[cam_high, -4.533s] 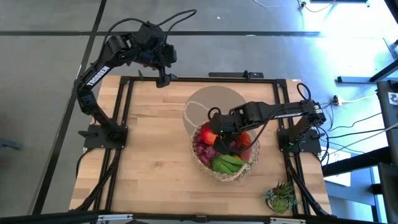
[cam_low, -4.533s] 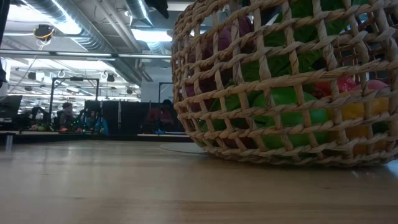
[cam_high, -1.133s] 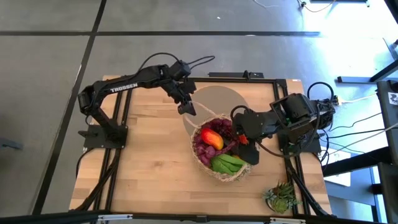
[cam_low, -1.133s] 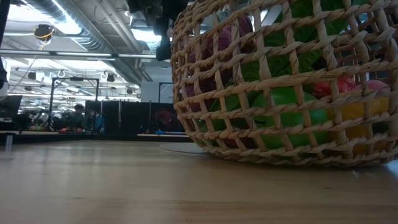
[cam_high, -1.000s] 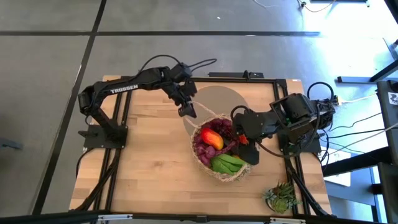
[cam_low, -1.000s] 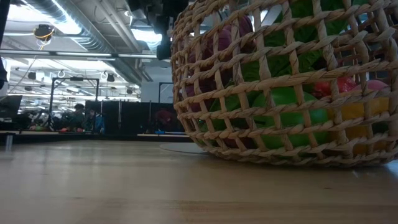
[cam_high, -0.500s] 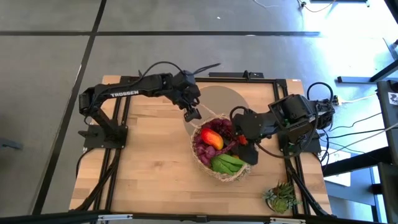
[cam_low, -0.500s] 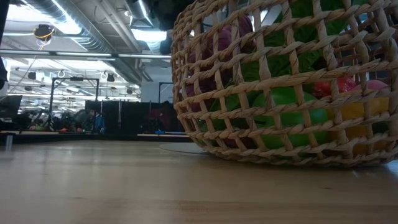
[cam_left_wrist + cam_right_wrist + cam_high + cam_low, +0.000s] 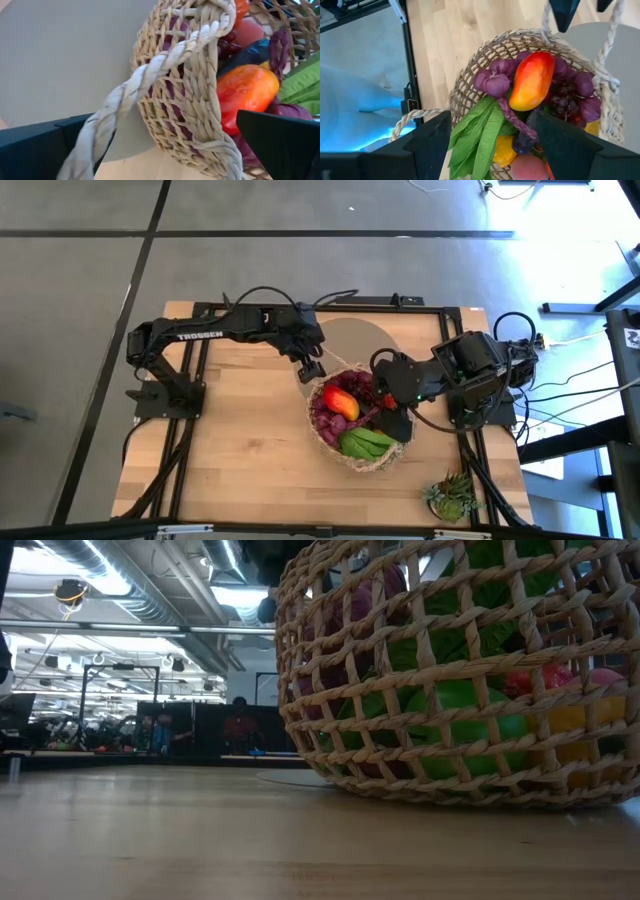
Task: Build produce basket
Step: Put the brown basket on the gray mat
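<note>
The tan wicker basket (image 9: 361, 423) stands on the table right of centre, its far part on a grey round mat (image 9: 345, 338). Inside lies the produce: a red-orange piece (image 9: 532, 80), purple grapes (image 9: 570, 102), green leaves (image 9: 481, 134) and a yellow piece (image 9: 505, 148). My left gripper (image 9: 313, 368) is open at the basket's far-left rim, with the loop handle (image 9: 150, 75) running between its fingers. My right gripper (image 9: 393, 418) hangs open above the basket's right side with nothing between its fingers. My left gripper comes slanting down from the table's left, its open fingers standing on either side of the basket's rope handle (image 9: 107, 117). The rope runs close past one finger (image 9: 45, 145). I cannot tell whether it touches.
A spiky green potted plant (image 9: 452, 498) stands at the table's near right corner. Black frame rails (image 9: 200, 360) run along the table's left, right and far sides. Bare wood lies to the left of and in front of the basket.
My left gripper has travelled toward the table's right and near edge, from beside the mat to the basket's far-left rim, turning somewhat on the way, and has stayed open. The basket and the produce have not moved.
</note>
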{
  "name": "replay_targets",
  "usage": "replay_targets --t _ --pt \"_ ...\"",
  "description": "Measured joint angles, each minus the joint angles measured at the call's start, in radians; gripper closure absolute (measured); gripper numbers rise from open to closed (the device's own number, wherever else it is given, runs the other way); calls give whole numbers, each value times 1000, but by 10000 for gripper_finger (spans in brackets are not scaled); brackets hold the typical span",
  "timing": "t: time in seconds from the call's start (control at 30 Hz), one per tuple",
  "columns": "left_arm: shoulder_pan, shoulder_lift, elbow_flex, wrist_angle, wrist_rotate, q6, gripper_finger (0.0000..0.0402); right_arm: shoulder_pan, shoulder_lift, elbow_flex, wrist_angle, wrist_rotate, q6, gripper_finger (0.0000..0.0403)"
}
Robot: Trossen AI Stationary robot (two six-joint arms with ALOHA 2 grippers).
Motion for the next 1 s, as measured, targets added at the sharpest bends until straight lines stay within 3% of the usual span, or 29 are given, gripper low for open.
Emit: replay_targets --t 0.2,0.53,0.73,1.0 --pt "6 0 0 -9 -52 -7 35 -10 0 0 0 23 2 122" --pt "24 0 0 -26 -74 20 156 -7 7 0 -1 19 -22 122" --pt "61 0 0 -43 -72 52 227 7 47 -1 -1 -107 -25 123" --pt "93 1 0 -55 -69 134 310 18 63 -1 -1 -165 63 123"
